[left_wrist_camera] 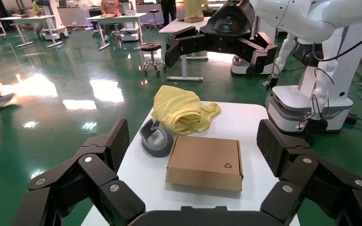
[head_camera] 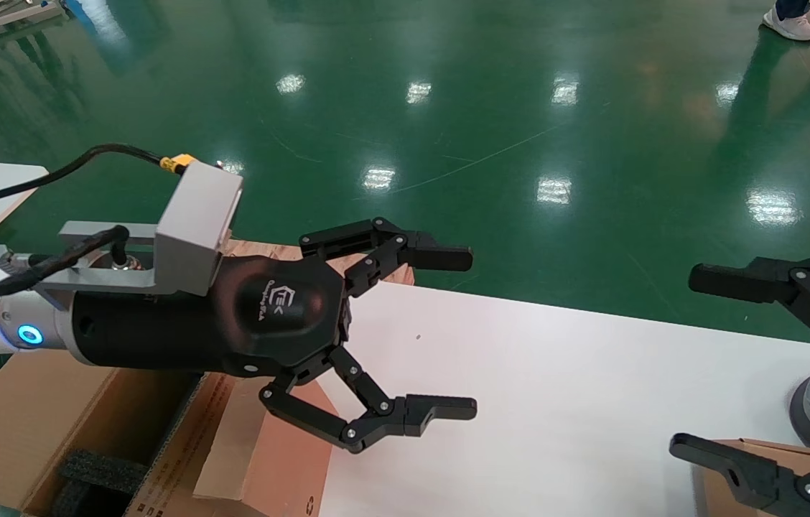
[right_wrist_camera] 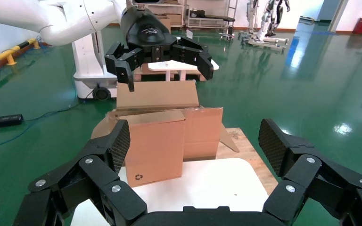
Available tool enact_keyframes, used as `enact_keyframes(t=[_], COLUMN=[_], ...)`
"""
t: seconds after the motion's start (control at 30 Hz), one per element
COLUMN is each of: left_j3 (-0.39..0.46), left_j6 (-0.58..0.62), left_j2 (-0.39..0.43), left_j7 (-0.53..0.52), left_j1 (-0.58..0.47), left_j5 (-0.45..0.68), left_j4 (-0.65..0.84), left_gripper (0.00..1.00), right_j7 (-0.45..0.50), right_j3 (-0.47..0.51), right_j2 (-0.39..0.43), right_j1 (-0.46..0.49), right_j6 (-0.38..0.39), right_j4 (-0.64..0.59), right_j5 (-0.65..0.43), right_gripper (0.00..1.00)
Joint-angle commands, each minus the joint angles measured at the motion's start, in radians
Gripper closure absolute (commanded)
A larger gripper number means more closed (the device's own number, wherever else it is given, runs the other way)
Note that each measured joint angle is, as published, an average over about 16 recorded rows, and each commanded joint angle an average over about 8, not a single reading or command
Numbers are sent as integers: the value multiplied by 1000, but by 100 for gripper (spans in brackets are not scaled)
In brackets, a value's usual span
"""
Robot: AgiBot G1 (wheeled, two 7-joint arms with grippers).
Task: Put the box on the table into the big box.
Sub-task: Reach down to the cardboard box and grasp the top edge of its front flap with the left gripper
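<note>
The reddish-brown box (head_camera: pixel 268 445) stands on edge at the left end of the white table (head_camera: pixel 556 402) and leans against the big box (head_camera: pixel 53 424), a tan carton with black foam (head_camera: pixel 100 470) inside. In the right wrist view the box (right_wrist_camera: pixel 153 146) stands upright in front of the big box's flaps (right_wrist_camera: pixel 198 125), recycling mark at a lower corner. My left gripper (head_camera: pixel 471 332) is open and empty, raised above the table just right of the box. My right gripper (head_camera: pixel 685 361) is open and empty at the table's right end.
A paler tan box (left_wrist_camera: pixel 205 160) lies flat near the table's right end, beside a grey ring-shaped holder (left_wrist_camera: pixel 156 137) and a yellow cloth (left_wrist_camera: pixel 184 110). It shows under my right gripper in the head view (head_camera: pixel 757 459). A wooden pallet (right_wrist_camera: pixel 245 150) lies beyond the table.
</note>
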Motion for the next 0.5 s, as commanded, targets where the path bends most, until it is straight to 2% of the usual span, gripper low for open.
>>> enact_keyframes(t=[0.03,0.5], left_j3=[0,0], left_j6=[0,0], left_j2=[0,0], left_j7=[0,0], left_j1=[0,0], left_j5=[0,0], left_j4=[0,0], left_gripper=[0,0], right_j7=[0,0], right_j3=[0,0], right_j2=[0,0], right_j1=[0,0], right_j6=[0,0], right_j4=[0,0], right_j5=[0,0], right_gripper=[0,0])
